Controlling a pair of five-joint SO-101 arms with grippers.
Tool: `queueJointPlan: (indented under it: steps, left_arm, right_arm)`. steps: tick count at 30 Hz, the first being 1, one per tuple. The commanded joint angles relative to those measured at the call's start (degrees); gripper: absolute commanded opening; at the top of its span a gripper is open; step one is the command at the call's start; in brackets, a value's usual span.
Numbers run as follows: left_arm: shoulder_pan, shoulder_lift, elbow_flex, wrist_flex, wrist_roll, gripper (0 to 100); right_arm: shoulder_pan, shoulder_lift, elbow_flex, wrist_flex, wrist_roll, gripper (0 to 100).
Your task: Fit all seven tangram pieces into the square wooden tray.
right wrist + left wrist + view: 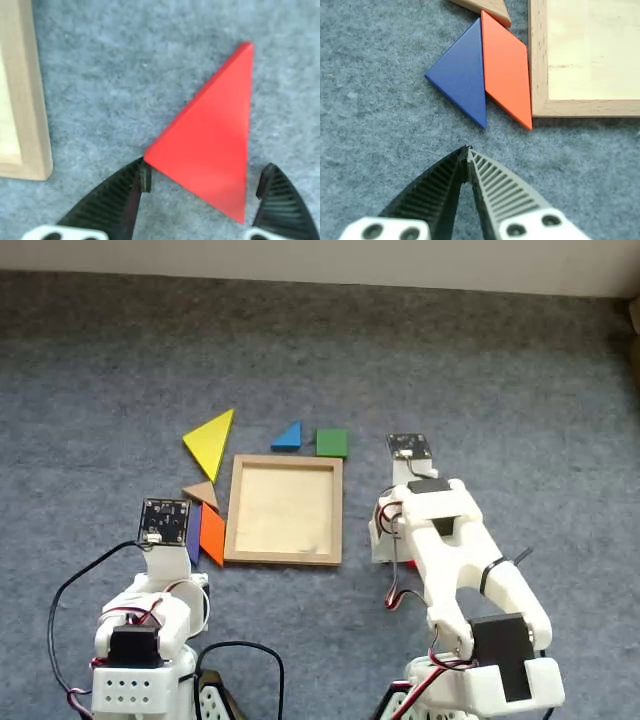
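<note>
The square wooden tray (285, 459) lies empty at mid-table. By its left side are a dark blue triangle (461, 77), an orange parallelogram (506, 67) touching it, and a tan triangle (490, 7). Behind the tray lie a yellow triangle (212, 442), a small blue triangle (288, 437) and a green square (332, 443). My left gripper (466, 150) is shut and holds nothing, just short of the dark blue triangle's corner. My right gripper (204, 176) is open and straddles a red triangle (215, 140) on the carpet right of the tray (35, 100).
Everything rests on grey carpet (500, 390). The right arm's white body (460, 560) covers the ground right of the tray. Black cables (70, 590) loop near the left arm's base. The carpet reaches the far wall.
</note>
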Motion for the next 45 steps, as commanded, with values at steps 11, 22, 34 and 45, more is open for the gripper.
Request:
queueJointPlan:
  steps: [11,22,34,45]
  left_arm:
    - [-0.8,-0.7,1.1,0.3,-0.4,1]
    - [-0.8,-0.7,1.1,0.3,-0.4,1]
    - [-0.8,-0.7,1.1,0.3,-0.4,1]
    - [-0.8,-0.7,1.1,0.3,-0.4,1]
  right_arm:
    - [-1.6,-0.2,-3.0,-4.5,0.2,32.9]
    - [0.0,-0.2,-2.9,-4.6,0.4,32.5]
    - [0.6,-0.6,-2.8,-4.6,0.6,21.3]
    - [-0.9,-5.5,-4.8,-2.6,3.1,17.6]
